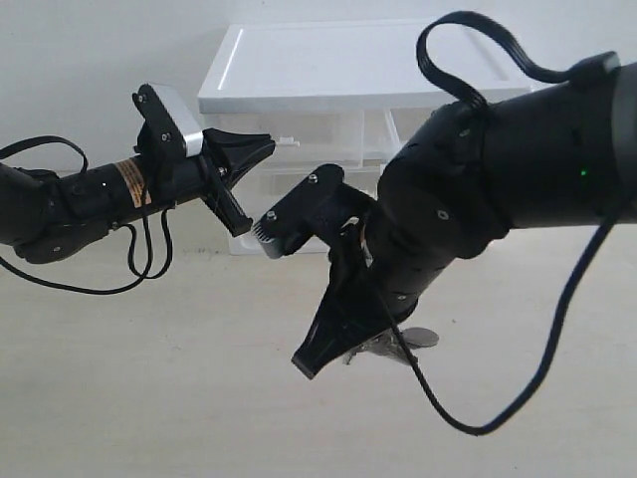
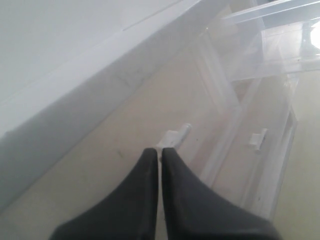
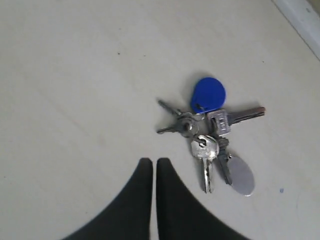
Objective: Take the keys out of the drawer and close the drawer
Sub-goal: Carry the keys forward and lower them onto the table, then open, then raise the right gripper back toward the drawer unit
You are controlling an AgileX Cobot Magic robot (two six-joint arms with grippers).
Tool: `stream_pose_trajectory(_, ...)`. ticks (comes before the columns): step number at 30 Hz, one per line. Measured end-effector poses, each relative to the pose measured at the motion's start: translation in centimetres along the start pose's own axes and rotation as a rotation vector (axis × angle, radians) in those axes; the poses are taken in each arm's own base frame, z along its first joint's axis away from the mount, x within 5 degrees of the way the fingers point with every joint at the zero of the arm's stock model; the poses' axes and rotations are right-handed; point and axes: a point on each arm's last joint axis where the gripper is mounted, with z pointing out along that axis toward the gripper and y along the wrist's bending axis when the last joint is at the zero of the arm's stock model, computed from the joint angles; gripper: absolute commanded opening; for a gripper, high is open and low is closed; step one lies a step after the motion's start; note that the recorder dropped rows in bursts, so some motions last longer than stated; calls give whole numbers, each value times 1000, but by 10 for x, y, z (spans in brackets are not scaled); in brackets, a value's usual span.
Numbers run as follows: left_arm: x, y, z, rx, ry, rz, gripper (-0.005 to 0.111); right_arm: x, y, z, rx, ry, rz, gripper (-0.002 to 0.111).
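Right wrist view, keys [image 3: 216, 123] on table [image 3: 75, 75], exterior obscures them, both end effectors [image 3: 151, 161] [image 2: 160, 150] apparently closed

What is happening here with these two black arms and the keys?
The bunch of silver-grey metal keys with a round blue fob and a grey oval tag lies on the pale table, outside the drawers. The right tool is just beside it, jaws closed, holding nothing. The left tool, also closed, has its tips at a small white tab handle on the white-topped clear plastic drawer unit.
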Motion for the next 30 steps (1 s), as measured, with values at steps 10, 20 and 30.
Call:
stream_pose_trajectory(10, 0, 0, 0, 0, 0, 0, 4, 45, -36, -53, 280, -361, 205, 0)
stream_pose_trajectory(20, 0, 0, 0, 0, 0, -27, 4, 63, -53, -32, 525, -454, 361, 0)
stream_pose_trajectory(30, 0, 0, 0, 0, 0, -42, 4, 23, -115, -15, 472, -475, 449, 0)
